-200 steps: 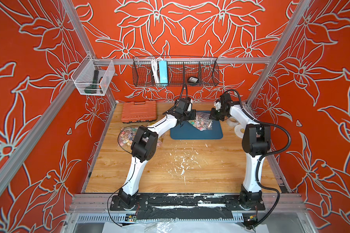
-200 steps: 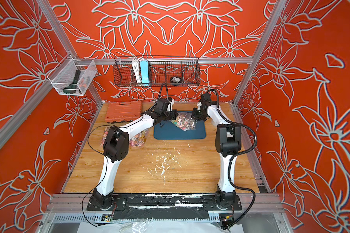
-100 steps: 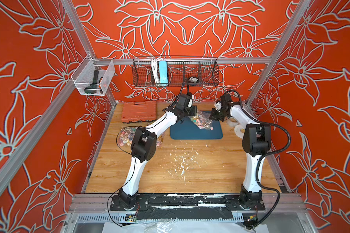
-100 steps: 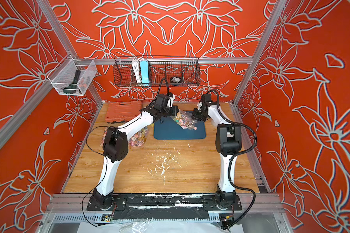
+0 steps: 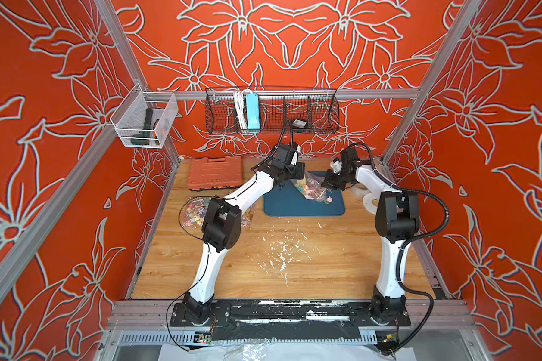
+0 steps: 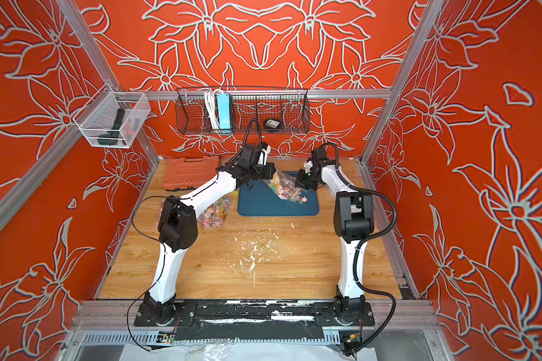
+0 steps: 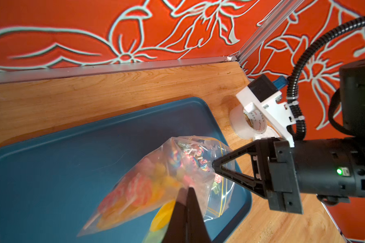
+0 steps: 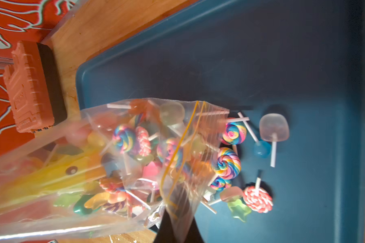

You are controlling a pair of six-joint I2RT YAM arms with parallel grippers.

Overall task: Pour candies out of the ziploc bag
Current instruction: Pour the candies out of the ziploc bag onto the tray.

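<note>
The clear ziploc bag [image 5: 310,187] [image 6: 283,187] hangs tilted over the blue tray [image 5: 294,208], mouth down and open. My left gripper [image 7: 188,190] is shut on the raised closed end of the bag [image 7: 154,183]. Near the yellow zip line, my right gripper [image 8: 177,218] [image 7: 214,165] is shut on the bag's mouth edge [image 8: 118,160]. Most candies are still inside the bag. Several candies [image 8: 257,199] [image 5: 327,199], swirled, pink, blue and green lollipops on white sticks, lie on the tray [image 8: 261,63] just outside the mouth.
A second clear bag of sweets [image 5: 193,212] lies at the table's left under the left arm. An orange tool case [image 5: 215,172] sits at the back left, tape rolls [image 5: 368,200] right of the tray. White scraps [image 5: 282,250] litter the middle. A wire basket [image 5: 271,112] hangs on the back wall.
My left gripper has lifted the bag's closed end up and back, tilting the bag steeper. The right gripper has stayed at the mouth, and candies now lie on the tray.
</note>
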